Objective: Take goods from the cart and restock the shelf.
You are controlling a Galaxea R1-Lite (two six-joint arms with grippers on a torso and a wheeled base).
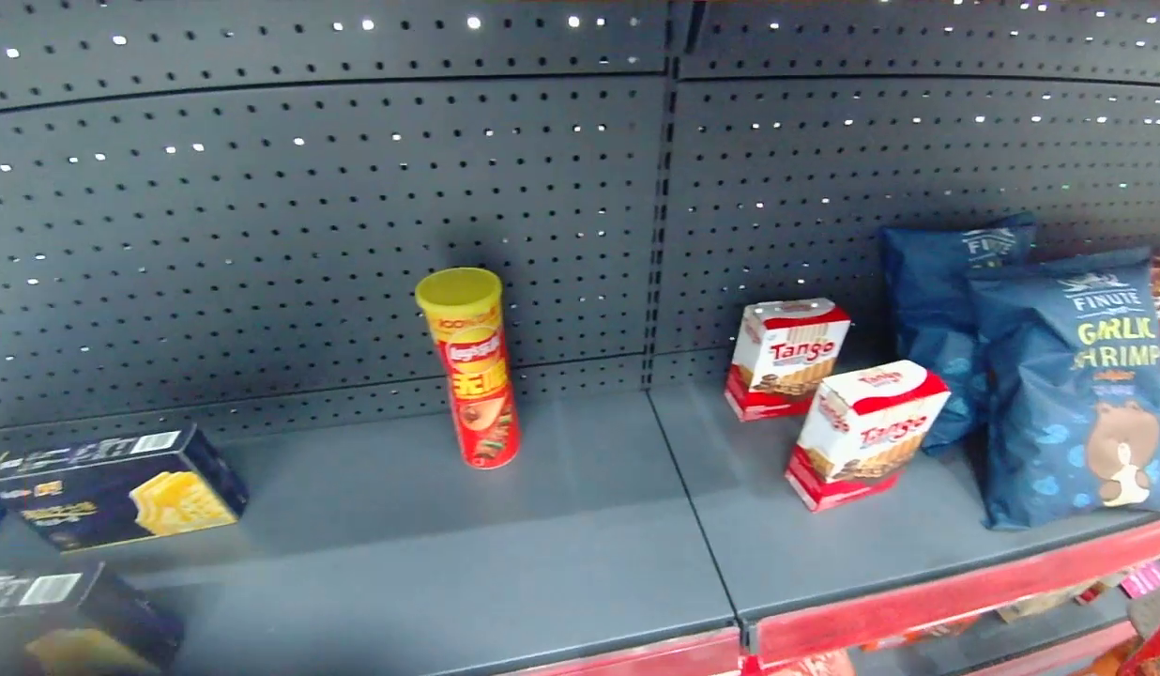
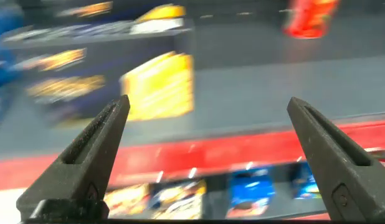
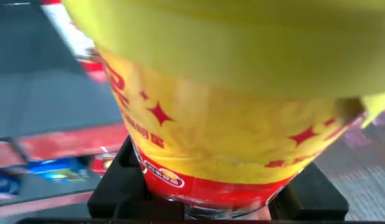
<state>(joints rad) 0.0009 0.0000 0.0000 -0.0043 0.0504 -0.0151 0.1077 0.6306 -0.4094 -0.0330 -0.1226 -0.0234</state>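
Note:
A chip can [image 3: 230, 112] with a yellow lid and a red-and-yellow body sits close in the right wrist view, and my right gripper [image 3: 211, 196] is shut on its lower part. My left gripper [image 2: 208, 106] is open with nothing between its fingers [image 2: 93, 162], level with the shelf's red front strip [image 2: 205, 155]. Past it lies a dark cracker box [image 2: 118, 81]. On the grey shelf [image 1: 561, 563] another chip can [image 1: 474, 366] of the same kind stands upright near the back wall.
Two dark cracker boxes [image 1: 111, 488] [image 1: 64, 615] lie at the shelf's left end. Two red-and-white wafer boxes [image 1: 791, 357] [image 1: 866, 434] and blue snack bags [image 1: 1073, 394] stand on the right. The pegboard back wall [image 1: 355, 207] closes the rear. A lower shelf [image 1: 1012, 638] holds more goods.

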